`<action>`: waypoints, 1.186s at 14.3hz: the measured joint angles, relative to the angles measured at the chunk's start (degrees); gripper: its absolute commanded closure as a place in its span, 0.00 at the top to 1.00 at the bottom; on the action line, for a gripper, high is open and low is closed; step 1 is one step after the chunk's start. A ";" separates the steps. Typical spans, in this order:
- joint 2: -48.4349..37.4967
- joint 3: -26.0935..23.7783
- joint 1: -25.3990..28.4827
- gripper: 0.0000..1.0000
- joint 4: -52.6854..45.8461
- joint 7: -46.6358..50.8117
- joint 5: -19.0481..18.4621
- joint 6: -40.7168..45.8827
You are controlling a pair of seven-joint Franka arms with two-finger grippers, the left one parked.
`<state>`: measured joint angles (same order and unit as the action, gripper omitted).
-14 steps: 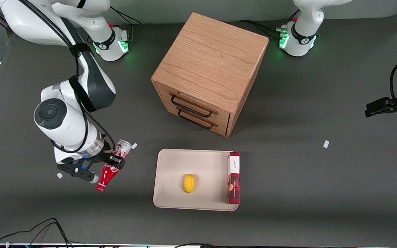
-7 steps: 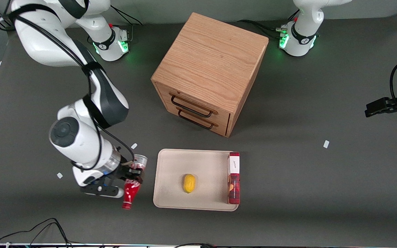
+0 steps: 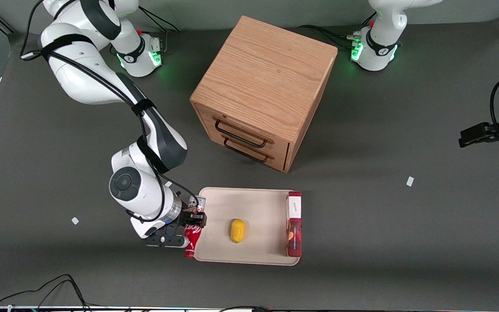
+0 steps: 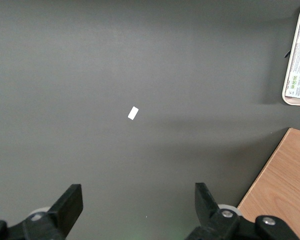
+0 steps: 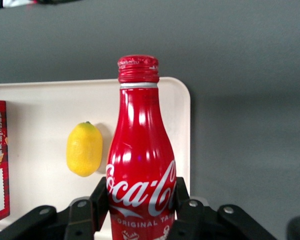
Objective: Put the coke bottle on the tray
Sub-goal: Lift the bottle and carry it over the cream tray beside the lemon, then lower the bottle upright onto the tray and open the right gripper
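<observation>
While the coke bottle [image 3: 192, 236] hangs over the tray [image 3: 254, 197] edge nearest the working arm, the step in hand looks like the carry-over before the set-down. To do it well, the arm should probably travel a little farther in over the tray floor, so that the whole bottle clears the low rim and does not land half on it. A bare patch lies between that rim and the lemon [image 3: 238, 230], and it seems the safest target; the bottle is best kept apart from the lemon and well away from the red-and-white box [image 3: 293, 224], which stands along the tray edge toward the parked arm's end. Since the bottle lies tilted in the grasp, with its red cap pointing toward the front camera and its silver base farther from it, it will likely end up on its side. It should be lowered until it touches before release, because a round body may roll.

The gripper [image 3: 194, 219] sits well above the tray's rim, its fingers [image 5: 99, 200] clamped on the bottle's lower body, across the white script logo. The jaws stand only as far apart as the bottle is wide and touch nothing else. A wooden drawer cabinet [image 3: 262, 91] stands farther from the front camera than the tray, clear of the path.
</observation>
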<state>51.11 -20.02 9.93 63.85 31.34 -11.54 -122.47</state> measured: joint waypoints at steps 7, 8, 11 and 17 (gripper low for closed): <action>2.72 0.20 0.75 0.19 4.07 0.01 -2.30 -6.85; 3.37 0.25 0.75 0.24 4.38 0.01 -2.70 -7.97; 5.50 0.32 0.74 0.44 4.51 0.01 -3.40 -11.57; 7.49 2.11 0.64 0.75 4.48 0.01 -3.53 -15.05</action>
<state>58.60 -17.91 10.57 68.32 31.36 -15.07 -137.53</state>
